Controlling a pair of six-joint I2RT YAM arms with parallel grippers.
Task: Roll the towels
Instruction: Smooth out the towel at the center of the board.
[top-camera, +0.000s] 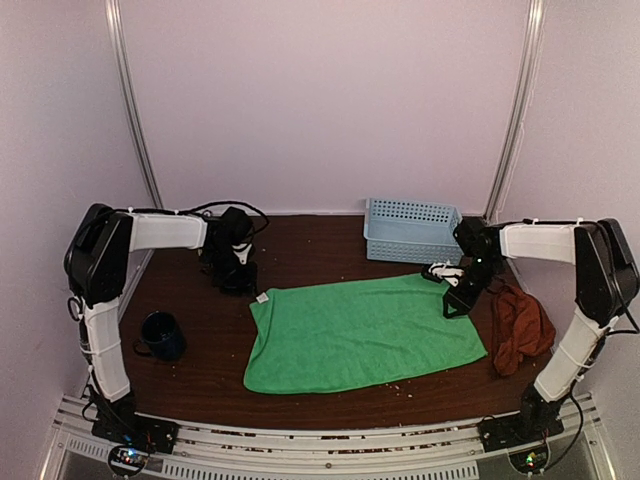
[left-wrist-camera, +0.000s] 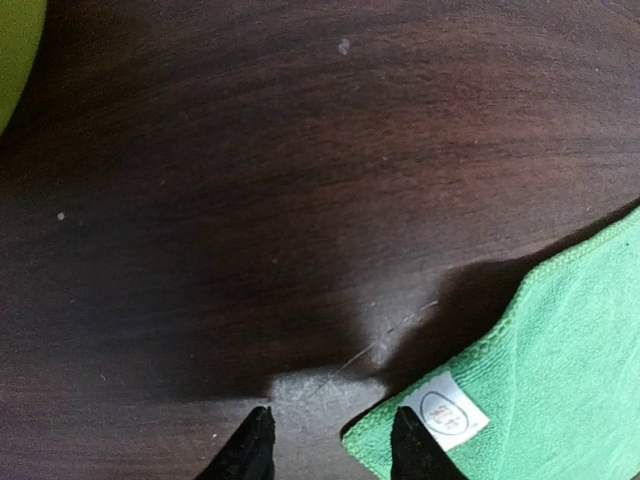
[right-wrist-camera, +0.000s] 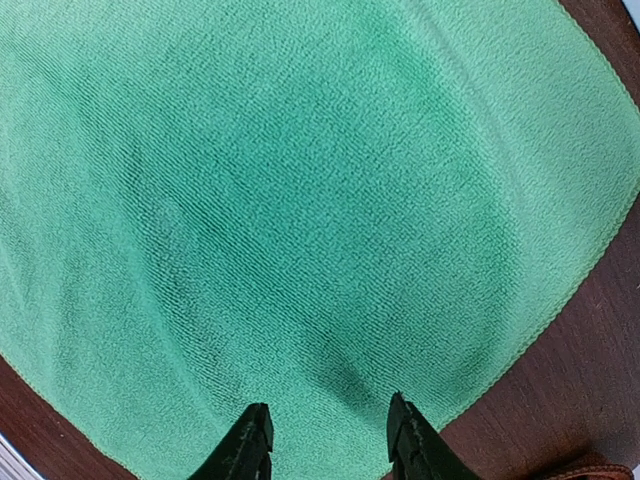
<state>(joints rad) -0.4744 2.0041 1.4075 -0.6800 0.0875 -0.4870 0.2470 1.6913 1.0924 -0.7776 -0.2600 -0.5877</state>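
Observation:
A bright green towel lies spread flat in the middle of the table. Its far-left corner with a white label shows in the left wrist view, at my left gripper, which is open with the corner's tip showing between its fingers. My right gripper hangs open above the towel's far-right part, holding nothing. The rust-red towel lies crumpled at the table's right side, beside the right arm.
A light-blue basket stands at the back, right of centre. A dark mug sits near the left arm's base. The table's dark wood is dotted with small crumbs.

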